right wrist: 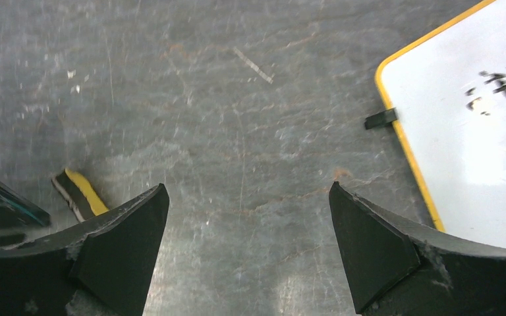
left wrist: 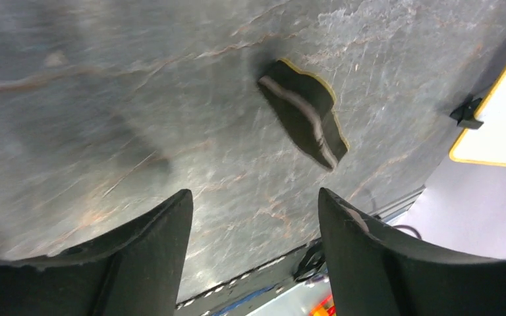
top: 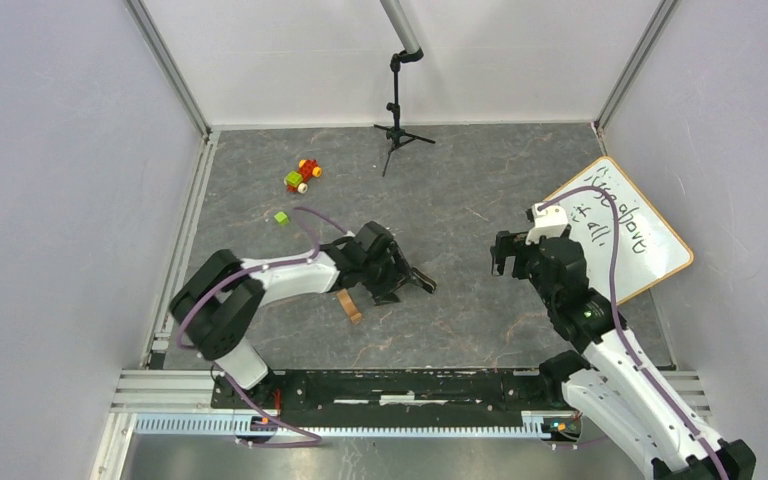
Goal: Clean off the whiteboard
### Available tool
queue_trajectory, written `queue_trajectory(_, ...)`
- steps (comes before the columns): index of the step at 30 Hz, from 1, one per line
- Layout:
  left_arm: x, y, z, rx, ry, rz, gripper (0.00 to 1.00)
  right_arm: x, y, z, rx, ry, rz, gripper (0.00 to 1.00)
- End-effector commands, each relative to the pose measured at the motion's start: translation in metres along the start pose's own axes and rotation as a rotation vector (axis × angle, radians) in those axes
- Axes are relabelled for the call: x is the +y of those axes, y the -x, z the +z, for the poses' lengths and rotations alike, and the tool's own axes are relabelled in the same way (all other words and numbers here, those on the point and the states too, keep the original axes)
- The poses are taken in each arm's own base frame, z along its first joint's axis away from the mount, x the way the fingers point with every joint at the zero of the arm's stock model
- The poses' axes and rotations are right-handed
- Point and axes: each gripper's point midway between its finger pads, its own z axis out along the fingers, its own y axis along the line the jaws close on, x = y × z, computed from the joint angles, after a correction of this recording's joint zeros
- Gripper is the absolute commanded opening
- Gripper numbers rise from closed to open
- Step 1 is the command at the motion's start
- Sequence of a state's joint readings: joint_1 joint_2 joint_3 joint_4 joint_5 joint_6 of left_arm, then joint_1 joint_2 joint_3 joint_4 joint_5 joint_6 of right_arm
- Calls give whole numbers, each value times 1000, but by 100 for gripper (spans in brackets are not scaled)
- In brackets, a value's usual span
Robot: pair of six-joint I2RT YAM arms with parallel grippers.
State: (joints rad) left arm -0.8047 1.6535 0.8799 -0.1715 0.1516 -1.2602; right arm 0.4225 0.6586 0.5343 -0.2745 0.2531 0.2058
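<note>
A tan strip [top: 348, 304] lies flat on the grey worktop [top: 460, 190], nearest the arm bases. Just beyond it, the left pincer [left wrist: 253, 197] is spread wide and empty. A black eraser with a yellow edge [left wrist: 306, 115] lies ahead of its fingertips, apart from them. The right pincer [right wrist: 247, 191] is also spread wide and holds nothing. The whiteboard [top: 630, 230] leans against the wall at the right side of the worktop, set at an angle. It bears dark handwriting, and a small black clip [right wrist: 381, 118] sits on its edge. Farther back are a green block [top: 281, 217], a toy car [top: 303, 175] and a black stand [top: 397, 125].
</note>
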Motion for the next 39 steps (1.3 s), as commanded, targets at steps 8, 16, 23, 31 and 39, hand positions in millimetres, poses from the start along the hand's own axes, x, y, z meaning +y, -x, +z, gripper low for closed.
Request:
queue_trajectory(8,-41,74,-170,-465,-236,437,93,102,-44,6,196,582,-44,98)
queue_trajectory(16,-106,119,-306,-829,-288,706,97,153,-65,23,344,776,67,72)
queue_trajectory(23,-148,123,-357,-977,-390,861,97,159,-80,44,408,704,7,63)
queue_trajectory(31,-131,120,-332,-968,-342,1007,98,174,-84,64,459,654,-91,62)
queue_trajectory(39,-108,123,-337,-1046,-284,990,98,200,-94,68,515,655,-167,59)
